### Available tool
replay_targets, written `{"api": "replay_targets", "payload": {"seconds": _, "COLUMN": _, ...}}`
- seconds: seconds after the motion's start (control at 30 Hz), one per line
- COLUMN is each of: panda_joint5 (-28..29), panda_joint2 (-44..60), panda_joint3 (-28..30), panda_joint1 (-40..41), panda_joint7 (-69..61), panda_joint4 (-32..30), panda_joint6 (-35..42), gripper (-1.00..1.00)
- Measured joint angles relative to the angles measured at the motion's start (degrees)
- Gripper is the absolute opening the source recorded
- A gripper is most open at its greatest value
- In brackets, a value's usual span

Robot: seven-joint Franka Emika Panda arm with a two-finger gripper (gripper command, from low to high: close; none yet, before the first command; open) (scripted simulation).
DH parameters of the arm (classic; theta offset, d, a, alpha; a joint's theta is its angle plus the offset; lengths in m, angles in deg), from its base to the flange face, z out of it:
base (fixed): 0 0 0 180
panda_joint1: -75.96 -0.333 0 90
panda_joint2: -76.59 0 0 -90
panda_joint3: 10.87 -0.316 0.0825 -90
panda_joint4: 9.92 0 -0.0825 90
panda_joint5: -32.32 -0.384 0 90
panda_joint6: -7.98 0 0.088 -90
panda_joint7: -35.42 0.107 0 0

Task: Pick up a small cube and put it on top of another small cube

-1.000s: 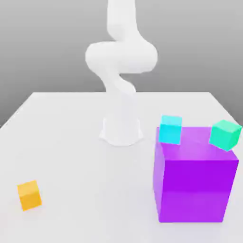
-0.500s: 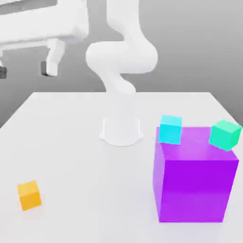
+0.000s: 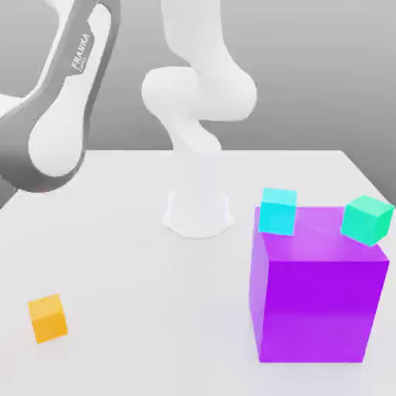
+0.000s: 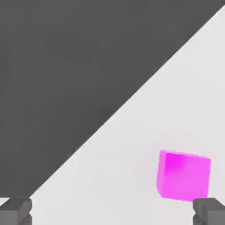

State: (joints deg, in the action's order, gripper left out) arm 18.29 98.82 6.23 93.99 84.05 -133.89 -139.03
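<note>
One small magenta-pink cube (image 4: pixel 183 176), plain-faced, sits on the white table (image 4: pixel 132 176).

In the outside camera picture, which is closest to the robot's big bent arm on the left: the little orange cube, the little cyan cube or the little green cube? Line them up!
1. Little orange cube: exterior view's left, below the arm.
2. Little cyan cube: right of middle.
3. Little green cube: far right.
</note>
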Motion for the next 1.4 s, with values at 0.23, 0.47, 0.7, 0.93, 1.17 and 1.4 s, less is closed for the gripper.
{"api": "replay_targets", "payload": {"seconds": 0.23, "panda_joint5": -4.17, "panda_joint2": 11.97, "panda_joint3": -2.85, "panda_joint1": 4.18, "panda_joint7": -2.19, "panda_joint4": 2.51, "panda_joint6": -6.73, "gripper": -1.00}}
{"api": "replay_targets", "payload": {"seconds": 0.47, "panda_joint5": -3.70, "panda_joint2": 10.78, "panda_joint3": -2.27, "panda_joint1": 3.75, "panda_joint7": -1.85, "panda_joint4": 2.19, "panda_joint6": -5.82, "gripper": -1.00}}
{"api": "replay_targets", "payload": {"seconds": 0.7, "panda_joint5": 0.80, "panda_joint2": -3.15, "panda_joint3": -2.66, "panda_joint1": -2.02, "panda_joint7": -1.06, "panda_joint4": -2.53, "panda_joint6": 3.00, "gripper": -1.00}}
{"api": "replay_targets", "payload": {"seconds": 0.93, "panda_joint5": 3.44, "panda_joint2": -17.74, "panda_joint3": -9.08, "panda_joint1": -10.15, "panda_joint7": -3.88, "panda_joint4": -8.52, "panda_joint6": 11.09, "gripper": -1.00}}
{"api": "replay_targets", "payload": {"seconds": 1.17, "panda_joint5": 5.70, "panda_joint2": -32.28, "panda_joint3": -14.18, "panda_joint1": -17.84, "panda_joint7": -6.97, "panda_joint4": -14.50, "panda_joint6": 19.22, "gripper": -1.00}}
{"api": "replay_targets", "payload": {"seconds": 1.4, "panda_joint5": 7.42, "panda_joint2": -46.85, "panda_joint3": -21.01, "panda_joint1": -24.26, "panda_joint7": -10.53, "panda_joint4": -20.47, "panda_joint6": 27.41, "gripper": -1.00}}
